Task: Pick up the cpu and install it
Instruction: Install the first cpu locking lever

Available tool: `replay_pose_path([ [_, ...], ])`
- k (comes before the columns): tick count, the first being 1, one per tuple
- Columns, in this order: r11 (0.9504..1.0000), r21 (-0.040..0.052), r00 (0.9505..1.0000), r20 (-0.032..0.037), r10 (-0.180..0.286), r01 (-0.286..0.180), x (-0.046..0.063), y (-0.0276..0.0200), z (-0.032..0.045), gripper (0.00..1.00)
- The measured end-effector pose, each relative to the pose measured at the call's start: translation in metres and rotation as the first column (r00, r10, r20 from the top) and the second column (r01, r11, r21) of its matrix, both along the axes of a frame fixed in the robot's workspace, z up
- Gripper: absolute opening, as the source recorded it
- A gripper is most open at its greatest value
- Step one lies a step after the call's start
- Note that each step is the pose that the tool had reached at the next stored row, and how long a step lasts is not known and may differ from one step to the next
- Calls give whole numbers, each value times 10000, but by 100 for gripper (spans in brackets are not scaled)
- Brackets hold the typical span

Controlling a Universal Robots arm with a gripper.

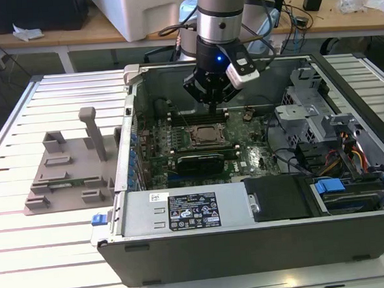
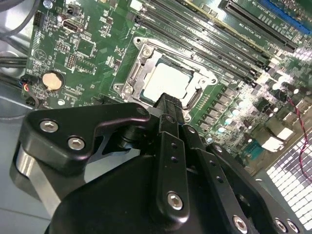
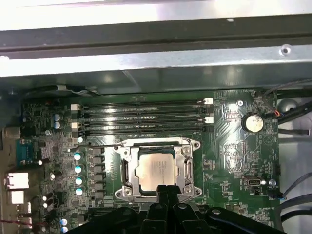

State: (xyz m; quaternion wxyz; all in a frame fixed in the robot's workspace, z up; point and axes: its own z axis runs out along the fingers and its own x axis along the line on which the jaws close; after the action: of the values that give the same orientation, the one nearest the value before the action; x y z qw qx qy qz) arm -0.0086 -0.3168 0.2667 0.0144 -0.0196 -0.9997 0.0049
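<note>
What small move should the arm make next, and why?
Probably lift the tool straight up. The cpu already lies flat inside the socket frame, and the tool, shut and empty, hangs above it with nothing left to carry.

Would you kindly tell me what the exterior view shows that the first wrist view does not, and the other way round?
Exterior view, not the wrist view: the grey tray outside the case, the drive cage and the arm. First wrist view, not the exterior: the cpu close up, lying flat in the socket, and a coin cell. Both: the motherboard, its memory slots and the gripper above the socket.
</note>
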Motion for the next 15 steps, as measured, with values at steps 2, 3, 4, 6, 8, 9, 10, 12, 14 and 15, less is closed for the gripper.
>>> replay_pose_path([
  [2, 9996, 0, 9996, 1, 278, -278, 0, 0, 0, 11],
  [3, 9993, 0, 9993, 0, 368, -368, 0, 0, 0, 11],
  [4, 9990, 0, 9990, 1, 444, -444, 0, 0, 0, 11],
  [6, 9981, 0, 9981, 0, 618, -618, 0, 0, 0, 11],
  [8, 9963, 0, 9963, 0, 859, -859, 0, 0, 0, 11],
  [9, 9954, 0, 9954, 0, 962, -962, 0, 0, 0, 11],
  [10, 9946, 0, 9946, 0, 1041, -1041, 0, 0, 0, 11],
  [12, 9940, 96, 9941, 12, 1086, -1086, 0, 1, -1, 11],
  [14, 9929, 478, 9941, 53, 1084, -1085, 0, 0, 0, 11],
  [15, 9921, 623, 9941, 69, 1083, -1085, 0, 0, 0, 11],
])
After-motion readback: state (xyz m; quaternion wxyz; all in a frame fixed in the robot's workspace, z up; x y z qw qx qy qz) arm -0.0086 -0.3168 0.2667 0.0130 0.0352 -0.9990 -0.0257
